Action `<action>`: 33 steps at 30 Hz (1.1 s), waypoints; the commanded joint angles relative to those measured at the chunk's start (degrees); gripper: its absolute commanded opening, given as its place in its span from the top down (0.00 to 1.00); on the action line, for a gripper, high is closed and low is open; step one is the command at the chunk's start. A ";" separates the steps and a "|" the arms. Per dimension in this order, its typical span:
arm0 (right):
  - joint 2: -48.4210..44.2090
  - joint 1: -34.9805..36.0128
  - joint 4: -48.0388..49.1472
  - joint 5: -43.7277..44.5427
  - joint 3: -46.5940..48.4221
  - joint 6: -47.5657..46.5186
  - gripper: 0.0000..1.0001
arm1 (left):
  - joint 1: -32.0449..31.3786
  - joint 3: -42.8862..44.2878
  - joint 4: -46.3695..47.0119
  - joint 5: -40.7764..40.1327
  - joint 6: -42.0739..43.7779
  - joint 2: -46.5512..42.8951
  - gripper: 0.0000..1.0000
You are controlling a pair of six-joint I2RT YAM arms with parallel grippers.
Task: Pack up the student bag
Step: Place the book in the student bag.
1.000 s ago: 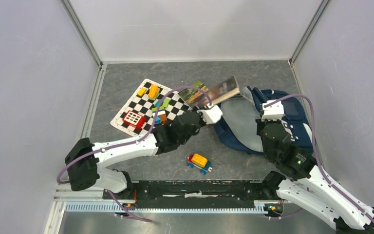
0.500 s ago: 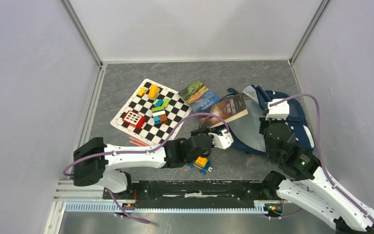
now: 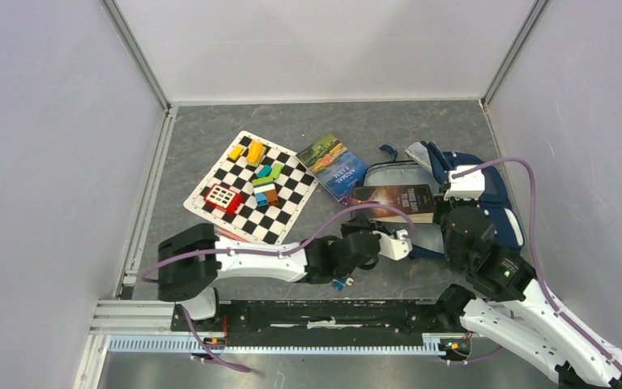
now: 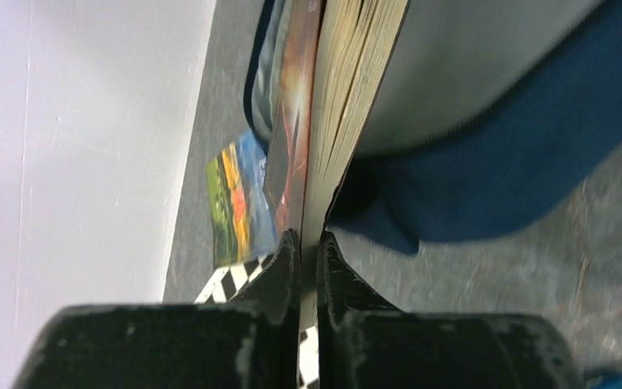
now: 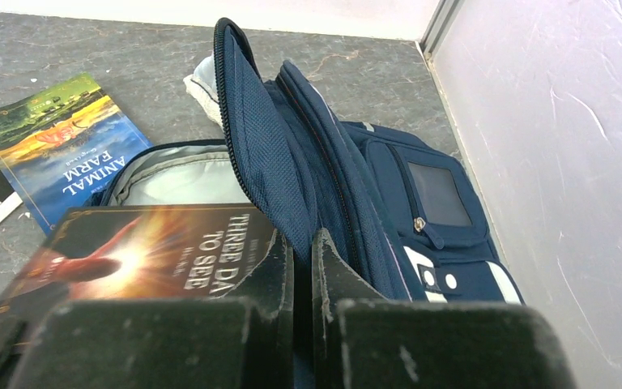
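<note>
The navy student bag (image 3: 498, 203) lies at the right with its grey-lined main pocket (image 3: 397, 174) open. My right gripper (image 3: 452, 201) is shut on the bag's navy zip flap (image 5: 263, 138) and holds it upright; its jaws (image 5: 302, 235) pinch the fabric. My left gripper (image 3: 405, 237) is shut on the edge of a dark book (image 3: 393, 201), "Three Days to See" (image 5: 154, 251), which lies flat across the pocket's mouth. In the left wrist view the gripper (image 4: 308, 239) clamps the book's cover and pages (image 4: 348, 105) beside the blue bag (image 4: 534, 154).
An "Animal Farm" book (image 3: 336, 166) lies left of the bag. A checkered mat (image 3: 235, 212) carries several coloured blocks and a red house block (image 3: 222, 197). A small toy car (image 3: 338, 283) peeks out under my left arm. The right wall (image 5: 551, 121) is close behind the bag.
My left arm has swung right and toward the near edge, carrying the dark book from beside the mat over onto the open bag and laying it flat. The right gripper kept holding the flap.
</note>
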 commanded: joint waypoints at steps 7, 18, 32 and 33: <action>-0.97 -0.06 7.57 -0.04 2.58 1.84 1.00 | -0.91 19.20 17.45 -0.23 -2.18 17.86 0.98; -0.79 -0.10 8.17 -0.62 1.34 2.45 1.00 | -1.52 28.07 13.88 4.18 -8.23 26.23 0.94; -0.78 -0.07 8.64 -0.18 0.91 2.12 1.00 | -2.18 19.12 16.15 2.06 -7.84 17.22 0.18; -0.84 -0.10 8.58 -0.09 0.90 2.18 1.00 | -2.23 17.56 16.99 1.18 -7.98 15.85 0.13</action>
